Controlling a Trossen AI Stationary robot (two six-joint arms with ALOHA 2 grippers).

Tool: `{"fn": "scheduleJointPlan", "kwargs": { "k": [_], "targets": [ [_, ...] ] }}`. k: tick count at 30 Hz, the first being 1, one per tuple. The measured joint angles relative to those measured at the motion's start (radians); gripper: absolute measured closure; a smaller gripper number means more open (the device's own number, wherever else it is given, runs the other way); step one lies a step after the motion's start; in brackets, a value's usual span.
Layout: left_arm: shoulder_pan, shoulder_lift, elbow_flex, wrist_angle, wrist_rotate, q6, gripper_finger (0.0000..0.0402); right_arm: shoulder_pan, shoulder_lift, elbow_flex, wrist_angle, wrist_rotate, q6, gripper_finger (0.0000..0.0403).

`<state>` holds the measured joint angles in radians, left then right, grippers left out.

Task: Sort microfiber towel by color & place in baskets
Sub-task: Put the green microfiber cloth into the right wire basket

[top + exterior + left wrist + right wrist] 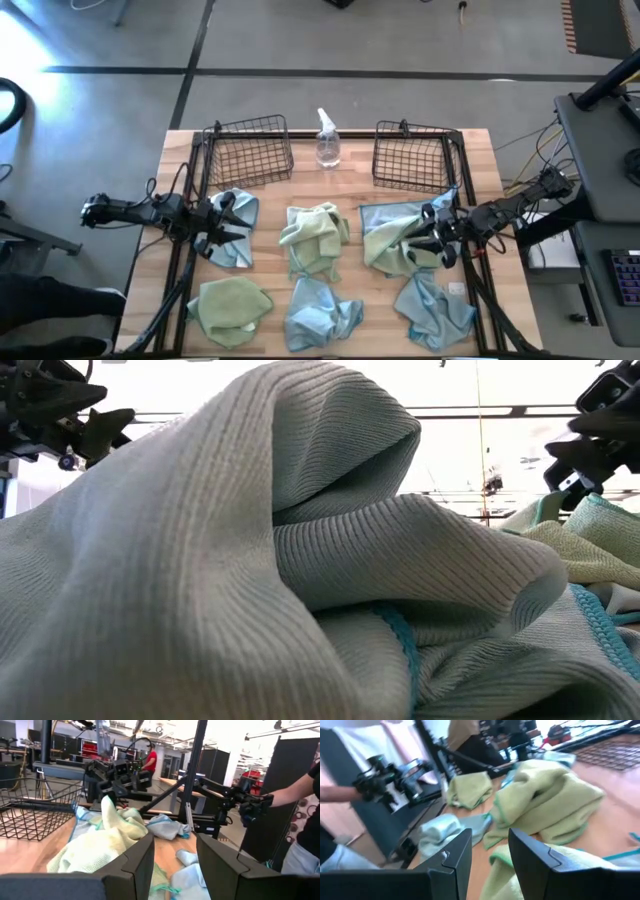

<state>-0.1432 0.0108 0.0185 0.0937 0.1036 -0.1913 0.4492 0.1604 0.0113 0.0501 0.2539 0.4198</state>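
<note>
Seven microfiber towels lie spread over the wooden desk point(140, 290) in two rows; a light blue towel point(238, 228) lies directly beneath the left pincer point(225, 231), whose fingers stand parted with a clear gap and nothing between them; a heap of a pale yellow-green towel point(385, 245) lying over a blue towel point(385, 214) sits under and just ahead of the right pincer point(432, 240), whose fingers are likewise spread apart and hold nothing; between the two pincers lies a crumpled yellow-green towel point(315, 233); nearer the desk's front edge than the pincers lie a yellow-green towel on the left point(230, 308), a blue towel in the middle point(318, 314) and a blue towel on the right point(432, 310); the low view is almost filled by a ribbed blue cloth close against it; beyond the left pincer, at the far side of the desk, stands the left basket point(248, 150), and beyond the right pincer the right basket point(412, 158), both black wire mesh with no towel in them; a clear spray bottle point(327, 140) stands between the baskets; in the left wrist view a person's arm point(295, 795) shows beside the desk, past the right arm.
</note>
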Motion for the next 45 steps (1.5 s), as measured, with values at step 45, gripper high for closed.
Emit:
{"fn": "scheduleJointPlan", "kwargs": {
  "k": [45],
  "targets": [
    [0.003, 0.165, 0.198, 0.526, -0.67, 0.27, 0.0269, -0.005, 0.047, 0.154, 0.474, 0.593, -0.117, 0.028]
  ]
}}
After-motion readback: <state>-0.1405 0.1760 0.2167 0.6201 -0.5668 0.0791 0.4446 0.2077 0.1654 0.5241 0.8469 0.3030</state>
